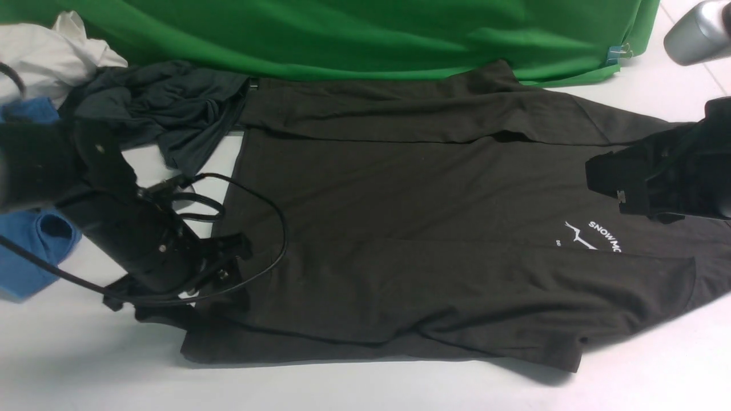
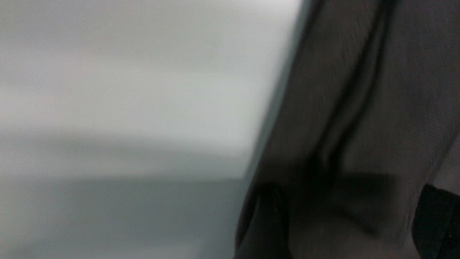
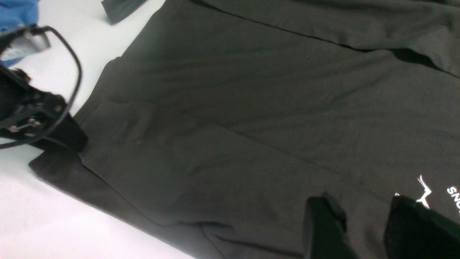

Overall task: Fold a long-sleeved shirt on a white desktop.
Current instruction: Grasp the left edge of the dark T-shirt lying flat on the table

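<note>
The long-sleeved shirt (image 1: 400, 217), dark brownish-black, lies flat across the white desktop (image 1: 342, 388), both sleeves folded in over the body. Its white "SNOW MO" lettering (image 1: 605, 234) shows at the right. My left gripper (image 1: 211, 285) is low at the shirt's left hem corner. In the blurred left wrist view its fingers (image 2: 266, 223) stand wide apart over the cloth (image 2: 359, 108), so the left gripper (image 2: 350, 223) is open. My right gripper (image 1: 605, 180) hovers over the chest beside the lettering (image 3: 453, 192). The right gripper (image 3: 363, 223) is open, with nothing between its fingers.
A green cloth (image 1: 371, 34) runs along the back. A crumpled charcoal garment (image 1: 165, 108), a white cloth (image 1: 45, 57) and a bright blue garment (image 1: 28, 251) lie at the left. A black cable loop (image 1: 274, 222) from the left arm hangs over the shirt's hem.
</note>
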Action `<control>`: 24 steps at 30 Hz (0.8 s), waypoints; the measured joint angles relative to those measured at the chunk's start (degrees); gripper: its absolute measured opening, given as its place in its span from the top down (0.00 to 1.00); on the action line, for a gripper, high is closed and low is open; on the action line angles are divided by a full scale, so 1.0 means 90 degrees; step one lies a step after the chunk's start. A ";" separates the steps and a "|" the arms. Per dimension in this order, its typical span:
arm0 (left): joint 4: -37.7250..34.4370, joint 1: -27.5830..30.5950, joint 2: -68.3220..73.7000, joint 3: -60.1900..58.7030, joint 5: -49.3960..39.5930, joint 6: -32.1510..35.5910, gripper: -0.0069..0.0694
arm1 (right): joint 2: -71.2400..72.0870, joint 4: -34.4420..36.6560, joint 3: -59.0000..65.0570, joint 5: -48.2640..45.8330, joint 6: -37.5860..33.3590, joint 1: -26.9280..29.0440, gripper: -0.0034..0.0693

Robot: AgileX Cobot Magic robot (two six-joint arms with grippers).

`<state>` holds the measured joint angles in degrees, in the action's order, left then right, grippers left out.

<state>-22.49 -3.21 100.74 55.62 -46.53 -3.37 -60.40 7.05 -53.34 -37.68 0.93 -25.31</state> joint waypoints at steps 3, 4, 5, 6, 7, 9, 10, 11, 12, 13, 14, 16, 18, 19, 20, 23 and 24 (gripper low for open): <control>-0.0183 0.0000 0.0027 0.0006 0.0318 0.0085 0.28 | 0.0000 0.0000 0.0000 0.0000 0.0000 0.0000 0.62; -0.0194 0.0000 0.0027 0.0006 0.0338 0.0093 0.29 | 0.0000 0.0000 0.0000 0.0000 0.0000 0.0000 0.62; -0.0249 0.0000 0.0027 0.0006 0.0403 0.0117 0.31 | 0.0000 0.0000 0.0000 0.0000 0.0000 0.0000 0.62; -0.0286 0.0000 0.0027 0.0006 0.0449 0.0134 0.34 | 0.0000 0.0000 0.0000 0.0000 0.0000 0.0000 0.62; -0.0299 0.0000 0.0027 0.0006 0.0457 0.0155 0.37 | 0.0000 0.0000 0.0000 0.0000 0.0000 0.0000 0.62; -0.0299 0.0000 0.0035 0.0006 0.0444 0.0156 0.40 | 0.0000 0.0000 0.0000 0.0000 0.0000 0.0000 0.62; -0.0299 0.0000 0.0035 0.0006 0.0438 0.0162 0.41 | 0.0000 0.0000 0.0000 0.0000 0.0000 0.0000 0.62; -0.0299 0.0000 0.0035 0.0006 0.0419 0.0162 0.43 | 0.0000 0.0000 0.0000 0.0000 0.0000 0.0000 0.62; -0.0299 0.0000 0.0035 0.0006 0.0403 0.0162 0.46 | 0.0000 0.0000 0.0000 0.0000 0.0000 0.0000 0.62; -0.0299 0.0000 0.0035 0.0006 0.0393 0.0162 0.46 | 0.0000 0.0000 0.0000 0.0000 0.0000 0.0000 0.62; -0.0299 0.0000 0.0035 0.0006 0.0368 0.0162 0.49 | 0.0000 0.0000 0.0000 0.0000 0.0000 0.0000 0.62; -0.0299 0.0000 0.0035 0.0006 0.0355 0.0176 0.53 | 0.0000 0.0000 0.0000 0.0000 0.0000 0.0000 0.62; -0.0269 0.0000 0.0035 0.0006 0.0365 0.0281 0.59 | 0.0000 0.0000 0.0000 0.0000 0.0000 0.0000 0.62; -0.0250 0.0000 0.0050 0.0006 0.0397 0.0374 0.63 | 0.0000 0.0000 0.0000 0.0000 0.0000 0.0000 0.62; -0.0250 0.0000 0.0060 0.0006 0.0398 0.0374 0.63 | 0.0000 0.0000 0.0000 0.0000 0.0000 0.0000 0.62; -0.0226 0.0000 0.0170 0.0006 0.0464 0.0463 0.74 | 0.0000 0.0000 0.0000 0.0000 0.0000 0.0000 0.62; -0.0234 0.0000 0.0178 0.0006 0.0464 0.0563 0.78 | 0.0000 0.0000 0.0000 -0.0006 0.0000 0.0000 0.62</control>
<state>-24.60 -3.21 102.34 55.68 -42.35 1.70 -60.40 7.05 -53.34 -37.73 0.93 -25.31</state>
